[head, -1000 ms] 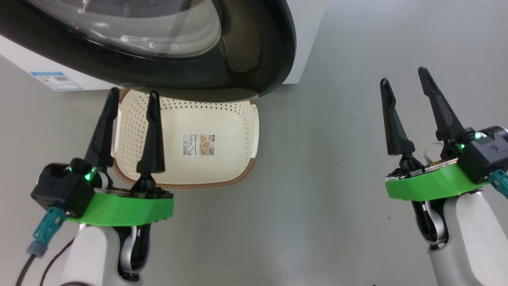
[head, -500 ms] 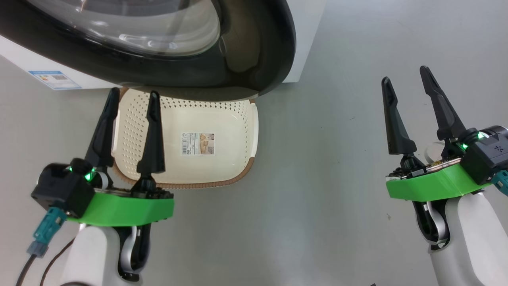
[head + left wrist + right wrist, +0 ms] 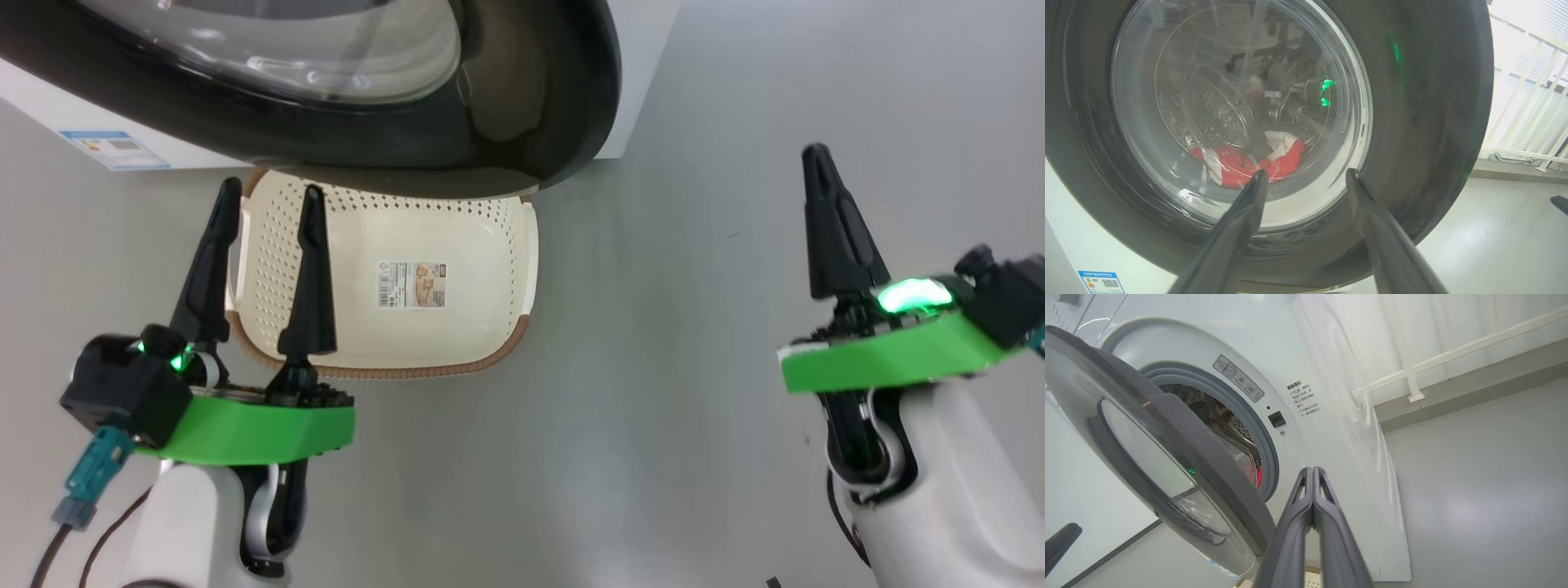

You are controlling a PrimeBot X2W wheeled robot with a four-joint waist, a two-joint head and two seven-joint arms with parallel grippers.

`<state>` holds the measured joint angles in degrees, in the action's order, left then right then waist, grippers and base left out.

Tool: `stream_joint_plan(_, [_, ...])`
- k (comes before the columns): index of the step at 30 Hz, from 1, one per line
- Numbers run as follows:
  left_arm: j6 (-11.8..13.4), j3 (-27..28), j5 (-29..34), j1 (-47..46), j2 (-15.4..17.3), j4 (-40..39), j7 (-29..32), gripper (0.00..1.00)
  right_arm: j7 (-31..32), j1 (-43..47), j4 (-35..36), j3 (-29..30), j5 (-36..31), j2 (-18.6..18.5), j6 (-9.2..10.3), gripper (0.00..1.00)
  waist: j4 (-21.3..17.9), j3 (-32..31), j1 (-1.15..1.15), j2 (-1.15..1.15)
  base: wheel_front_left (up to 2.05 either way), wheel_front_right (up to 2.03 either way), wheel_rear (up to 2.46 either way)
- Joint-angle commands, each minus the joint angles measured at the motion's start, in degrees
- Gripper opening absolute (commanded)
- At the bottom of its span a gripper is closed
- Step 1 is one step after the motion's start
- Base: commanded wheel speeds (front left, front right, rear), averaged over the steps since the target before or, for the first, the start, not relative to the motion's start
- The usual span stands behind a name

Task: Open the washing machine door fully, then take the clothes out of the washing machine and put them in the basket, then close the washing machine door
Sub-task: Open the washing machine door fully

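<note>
Two fingers stood apart on the left gripper, lower left; those of the right gripper met, right edge. Red clothes lay behind the ajar washing machine door, basket beneath it.

This looks like a laundry corner in a plain, lab-like test room. In the head view, a white front-loading washing machine stands at 12 o'clock on a smooth grey floor, with a cream plastic basket at 11 o'clock. In the right wrist view, a white railing lines the pale wall at 1 o'clock.
</note>
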<state>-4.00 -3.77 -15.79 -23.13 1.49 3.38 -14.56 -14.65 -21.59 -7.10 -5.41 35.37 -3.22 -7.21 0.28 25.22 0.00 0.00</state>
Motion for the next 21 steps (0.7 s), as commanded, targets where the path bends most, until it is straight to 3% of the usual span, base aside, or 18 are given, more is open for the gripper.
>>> stream_joint_plan(1, [0.01, 1.87, 0.52, 0.10, 1.39, -1.86, -0.44, 1.00, -0.35, -2.60, 0.95, -2.22, 2.55, 0.34, -0.28, 0.00, 0.24, 0.30, 0.00, 0.00, 0.00, 0.00, 0.00])
stream_joint_plan(9, [0.06, 0.31, -0.14, -0.49, 1.39, -2.76, -0.44, 1.00, 4.40, -10.67, -1.50, -4.41, 23.57, 0.34, -0.28, 0.00, 2.06, 1.36, 0.00, 0.00, 0.00, 0.00, 0.00])
stream_joint_plan(18, [-0.15, -1.18, -0.25, -1.18, 1.39, -2.92, -0.44, 1.00, 18.97, -20.49, -5.36, -2.41, 46.51, 0.31, -0.28, 0.00, 4.20, 3.34, 0.00, 0.00, 0.00, 0.00, 0.00])
stream_joint_plan(21, [-0.18, -1.42, -0.35, -1.33, 1.39, -3.04, -0.44, 1.00, 22.85, -22.89, -7.58, -1.86, 50.45, 0.25, -0.28, 0.00, 4.56, 3.78, 0.00, 0.00, 0.00, 0.00, 0.00])
